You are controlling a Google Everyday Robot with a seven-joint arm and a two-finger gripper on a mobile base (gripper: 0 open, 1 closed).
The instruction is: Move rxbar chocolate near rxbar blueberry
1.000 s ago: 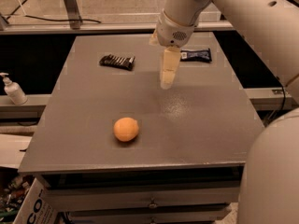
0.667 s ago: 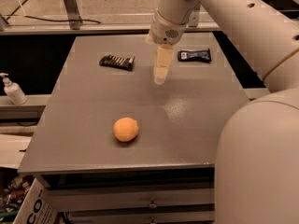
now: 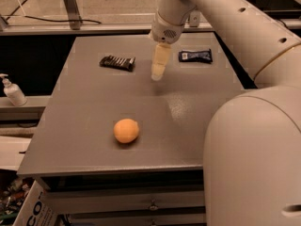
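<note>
Hovering over the far half of a grey table (image 3: pixel 84 117), the robot's gripper (image 3: pixel 157 73) points down at a slight tilt from a large cream-coloured arm that reaches in from the right of the view. Whether the gripper is open or closed cannot be told from this angle, and nothing is seen in its hold.

The rxbar chocolate (image 3: pixel 117 62), a flat dark bar with pale stripes, lies on the table to the left of the gripper, near it but apart from it. The rxbar blueberry (image 3: pixel 195 56), a flat navy bar with a white patch at its left end, lies to the right of the gripper near the table's far right corner. The two bars are well apart, with the gripper between them. An orange (image 3: pixel 126 130) sits alone nearer the front edge.

The task looks to be at the reaching stage, with the chocolate bar not yet picked up. The next move likely calls for shifting left over that bar, lowering to the tabletop and closing across its narrow width, as it lies very flat.
</note>
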